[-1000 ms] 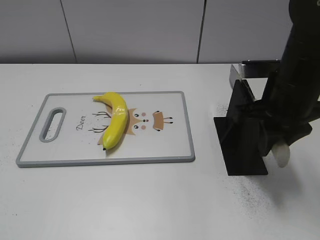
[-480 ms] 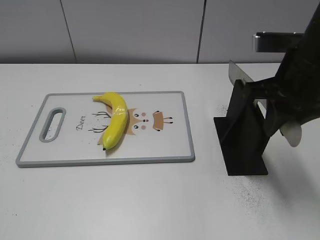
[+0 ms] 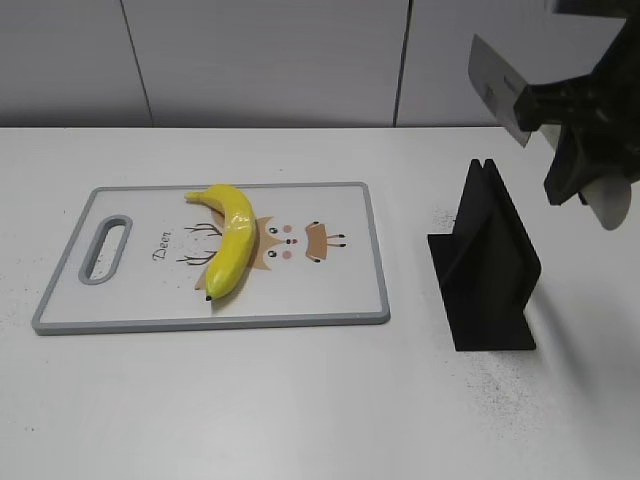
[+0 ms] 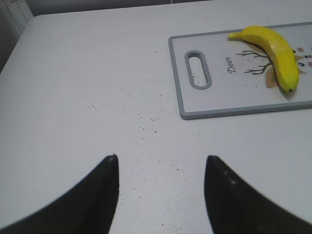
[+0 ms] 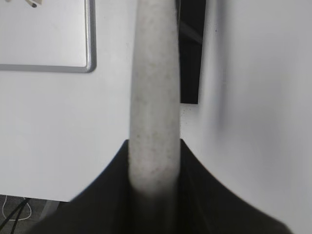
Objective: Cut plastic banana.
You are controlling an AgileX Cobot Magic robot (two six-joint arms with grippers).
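Note:
The plastic banana point(image 3: 232, 240) lies whole on a white cutting board point(image 3: 210, 322) with a grey rim and a deer drawing. Both also show in the left wrist view: the banana point(image 4: 278, 51) and the board point(image 4: 243, 111). My right gripper point(image 3: 588, 150) is shut on the pale speckled handle point(image 5: 153, 97) of a knife. It holds the knife high above the black stand, and the blade point(image 3: 495, 85) points up and to the left. My left gripper point(image 4: 161, 163) is open and empty over bare table, left of the board.
A black knife stand point(image 3: 490, 270) stands on the table right of the board and shows under the knife in the right wrist view point(image 5: 190, 48). The white table carries fine dark specks. A grey wall runs along the back.
My right gripper has lifted the knife up out of the black stand and now holds it well above it. The banana and board have not moved.

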